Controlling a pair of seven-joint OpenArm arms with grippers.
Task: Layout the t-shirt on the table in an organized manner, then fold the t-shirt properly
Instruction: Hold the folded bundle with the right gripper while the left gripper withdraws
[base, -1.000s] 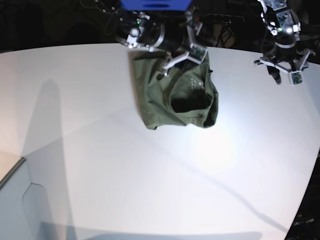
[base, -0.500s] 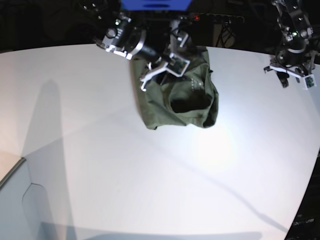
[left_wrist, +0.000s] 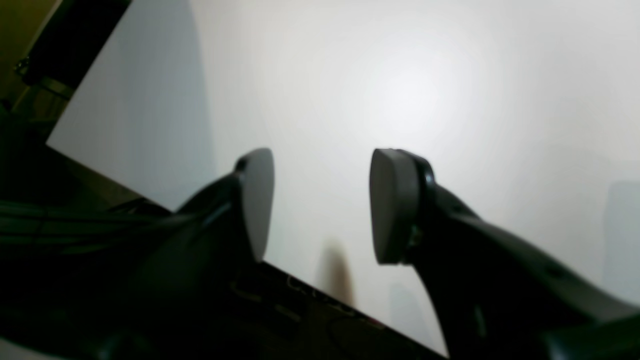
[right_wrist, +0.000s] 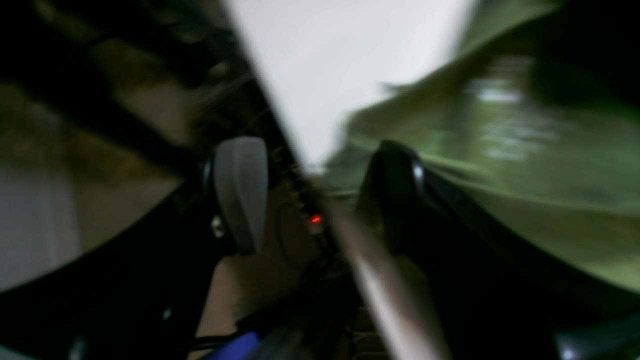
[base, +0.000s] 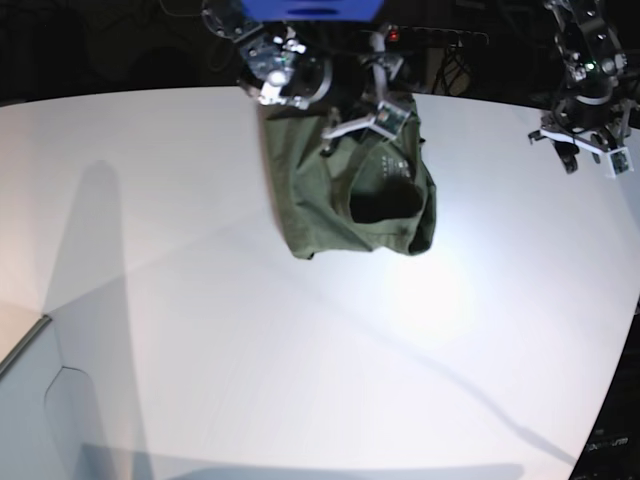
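Because it lies bunched at the far edge of the table (base: 200, 330), the t-shirt (base: 340, 200) is nowhere near laid out: it is a crumpled olive heap with a dark hollow in its middle and small white print showing near the top. The cloth looks soft, light and limp, so it will likely sag and drape from whatever point is lifted, and a pinch through several layers would drag the whole bundle rather than open it. A single edge is the better hold, I judge: the hem corners at the heap's near side, or the shoulders by the collar, one per arm, so the shirt can be pulled out flat.

The right gripper (base: 360, 113) hangs over the shirt's far edge. In its wrist view, which is badly blurred, the two fingers (right_wrist: 240, 192) stand apart with the table edge between them and green cloth beside one finger, nothing pinched. The left gripper (base: 590, 150) is well apart from the shirt, over bare table at the far corner, its pads (left_wrist: 257, 200) spread with only white tabletop between them.
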